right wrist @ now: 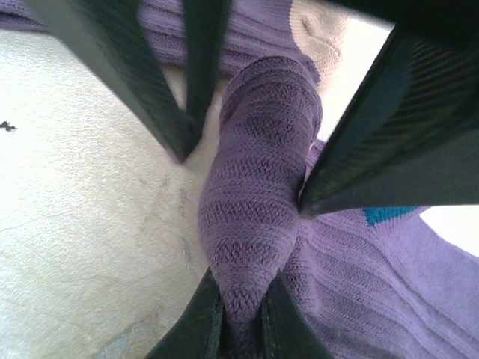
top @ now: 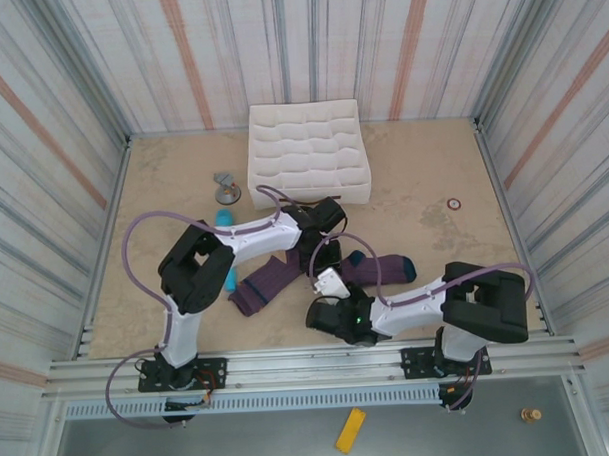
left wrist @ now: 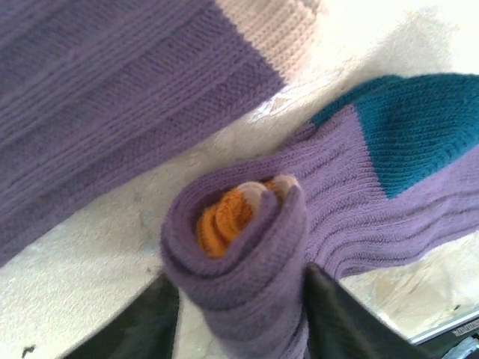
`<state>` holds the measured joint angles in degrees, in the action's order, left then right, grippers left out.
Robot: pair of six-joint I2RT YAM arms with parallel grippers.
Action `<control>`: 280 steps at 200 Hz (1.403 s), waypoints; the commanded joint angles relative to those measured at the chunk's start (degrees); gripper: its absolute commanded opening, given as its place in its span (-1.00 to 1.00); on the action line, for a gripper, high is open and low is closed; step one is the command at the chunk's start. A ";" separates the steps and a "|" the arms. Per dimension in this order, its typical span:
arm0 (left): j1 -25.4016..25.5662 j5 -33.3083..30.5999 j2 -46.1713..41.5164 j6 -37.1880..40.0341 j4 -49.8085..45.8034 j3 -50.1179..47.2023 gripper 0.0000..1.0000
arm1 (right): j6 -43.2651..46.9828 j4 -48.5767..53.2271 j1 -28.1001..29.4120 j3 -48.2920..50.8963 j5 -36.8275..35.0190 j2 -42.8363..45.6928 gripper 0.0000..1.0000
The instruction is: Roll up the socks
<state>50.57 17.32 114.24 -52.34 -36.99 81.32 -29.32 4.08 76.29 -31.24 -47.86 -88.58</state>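
Two purple socks lie at the table's near middle. One sock lies flat, its pale tan end up in the left wrist view. The other sock, with a teal toe, is partly wound into a roll with orange at its core. My left gripper straddles this roll, open; its right finger touches the knit and its left finger stands a little off. My right gripper is shut on the roll's near end.
A white quilted organiser tray sits at the back middle. A light blue cylinder lies under the left arm, with a grey metal piece behind it. A small red ring lies right. Striped walls enclose the table.
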 commanded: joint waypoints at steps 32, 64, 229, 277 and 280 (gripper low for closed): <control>-0.42 -9.33 -11.95 -3.09 5.74 -6.46 0.36 | -11.28 -3.67 -3.53 9.70 12.73 6.85 -1.00; -0.29 -12.59 -17.04 -4.50 10.75 -11.48 0.46 | -14.61 -8.26 -6.32 15.70 17.87 12.45 -1.00; 1.79 -11.37 -15.11 -4.79 15.72 -11.89 0.39 | -22.61 -10.30 -39.74 31.14 55.72 37.79 -1.00; 1.99 -9.71 -14.23 -4.79 16.67 -12.06 0.36 | -22.25 -13.65 -44.74 26.84 62.41 21.20 -1.00; 2.01 -9.54 -14.11 -4.79 16.73 -12.04 0.36 | -22.14 -13.59 -45.00 26.61 62.73 20.38 -1.00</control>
<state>52.16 6.46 98.80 -57.25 -20.86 67.70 -50.61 -20.01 32.95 -6.11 10.52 -60.86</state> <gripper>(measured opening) 0.685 0.115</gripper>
